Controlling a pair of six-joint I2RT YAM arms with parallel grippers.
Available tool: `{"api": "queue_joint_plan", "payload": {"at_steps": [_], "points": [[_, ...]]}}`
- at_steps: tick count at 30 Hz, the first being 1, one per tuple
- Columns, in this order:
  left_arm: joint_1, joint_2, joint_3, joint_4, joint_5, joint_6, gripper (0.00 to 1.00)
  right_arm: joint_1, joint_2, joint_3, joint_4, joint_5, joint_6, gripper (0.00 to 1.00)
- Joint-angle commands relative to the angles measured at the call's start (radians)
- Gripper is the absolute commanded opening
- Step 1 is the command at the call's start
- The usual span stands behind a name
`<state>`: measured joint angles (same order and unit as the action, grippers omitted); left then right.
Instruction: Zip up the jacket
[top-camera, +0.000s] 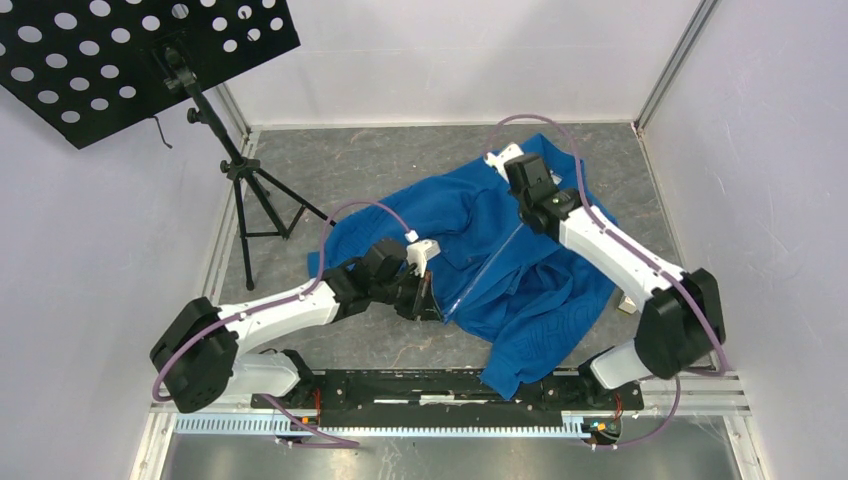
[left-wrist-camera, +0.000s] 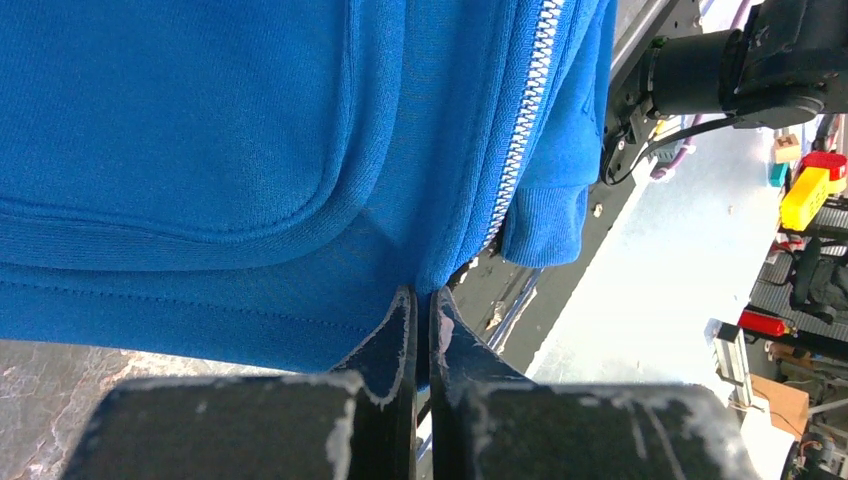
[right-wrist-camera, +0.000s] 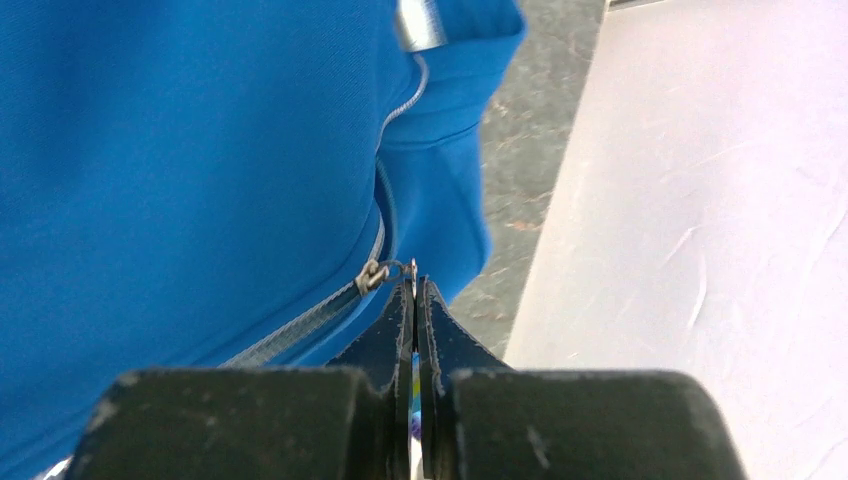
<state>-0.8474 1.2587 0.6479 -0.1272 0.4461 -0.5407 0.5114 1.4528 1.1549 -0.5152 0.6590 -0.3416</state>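
**Zip run in its last stretch: L pins hem, R has the pull**

Jacket (top-camera: 470, 212) lies spread on the grey table (top-camera: 400, 160), mid-workspace. The collar end is toward the far side and the hem toward the arm bases. One sleeve trails down to the near edge.

L gripper (left-wrist-camera: 422, 312) has its fingers pressed together on the hem (left-wrist-camera: 200, 322), right at the foot of the zipper (top-camera: 483, 268). It acts as the anchor. R gripper (right-wrist-camera: 415, 300) is closed w/ only a sliver of gap. Its tips pinch the pull tab (right-wrist-camera: 408, 268), which hangs off the slider (right-wrist-camera: 371, 276).

Step in hand, as I read it: drawing the slider up toward the collar while the bottom is held taut. Teeth look meshed in L wrist view and below the slider in R wrist view. Above the slider a short run goes up to the collar. Can't tell if that bit is joined.

Next move prob needs:
- R pulling along the zip line, not across it, or the tab may slip out
- L holding firm so the fabric doesn't bunch
- both arms keeping the track straight

Looks: royal-blue fleece, soft and rumpled, w/ pale zip tape. A rounded pocket seam (left-wrist-camera: 200, 150) and a ribbed cuff (left-wrist-camera: 545, 225) show near the hem.
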Motion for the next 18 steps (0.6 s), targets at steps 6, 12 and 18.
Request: {"api": "queue_joint_plan", "payload": {"at_steps": [6, 12, 18], "points": [[-0.018, -0.083, -0.115, -0.022, 0.008, -0.027, 0.02, -0.235, 0.204, 0.229, 0.198, 0.026, -0.272, 0.00], [-0.019, -0.148, -0.157, -0.076, -0.051, -0.048, 0.02, -0.326, 0.342, 0.314, 0.292, -0.001, -0.373, 0.00], [-0.019, -0.225, -0.211, -0.147, -0.119, -0.085, 0.02, -0.393, 0.450, 0.430, 0.333, -0.050, -0.378, 0.00]]}}
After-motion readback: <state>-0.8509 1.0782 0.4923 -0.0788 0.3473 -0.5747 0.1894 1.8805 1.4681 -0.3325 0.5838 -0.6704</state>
